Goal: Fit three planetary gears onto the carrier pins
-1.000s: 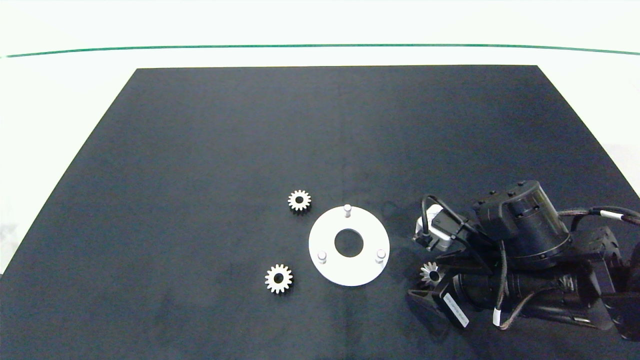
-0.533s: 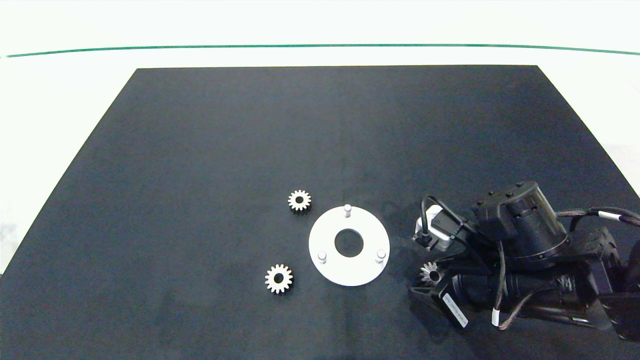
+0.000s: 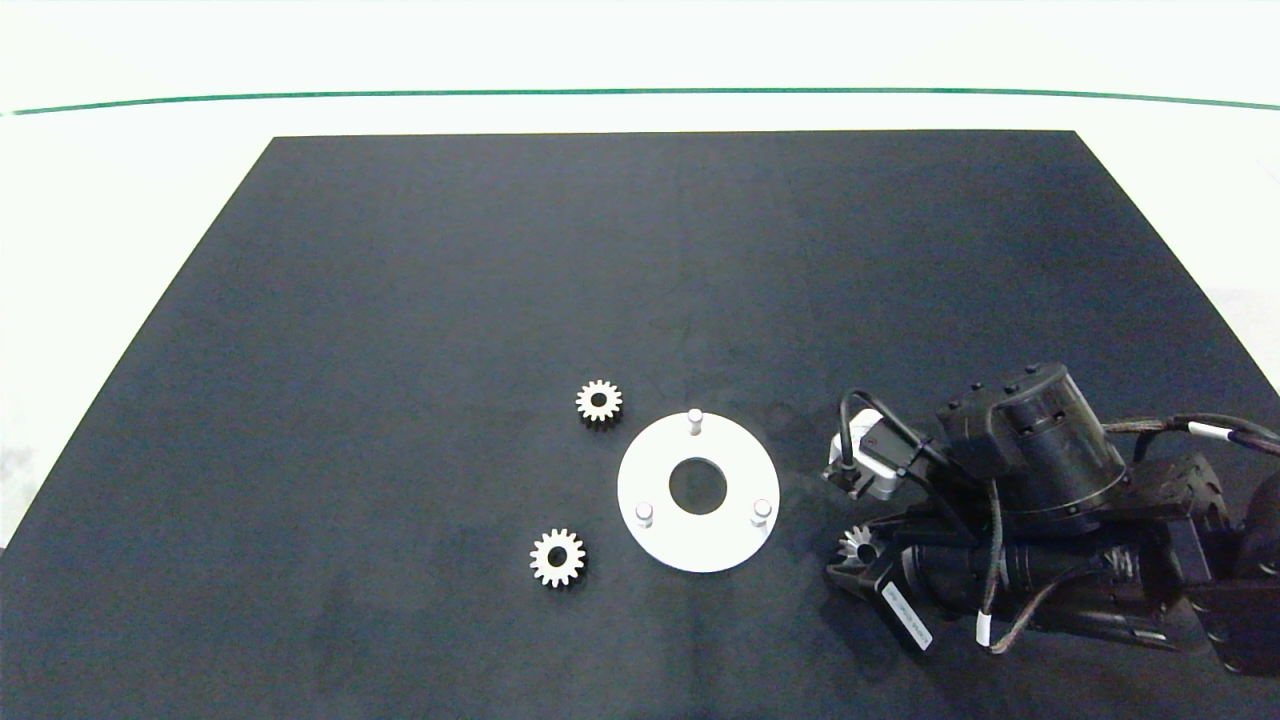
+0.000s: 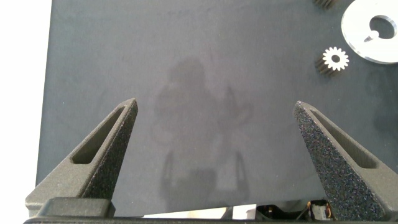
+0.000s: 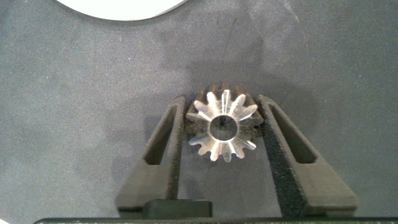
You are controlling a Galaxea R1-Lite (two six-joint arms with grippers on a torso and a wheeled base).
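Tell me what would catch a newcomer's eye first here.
Probably the flat white round disc with three bare upright pegs, mid-mat. Just right of it, the right gripper clamps a small silvery toothed gear between its grey fingers. Two matching gears lie left of the disc.

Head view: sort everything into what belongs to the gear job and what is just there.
Belongs to the job:
- three small silvery toothed metal gears
- flat white round disc with three upright pins
- right gripper, closed on one gear

Just there:
- black mat
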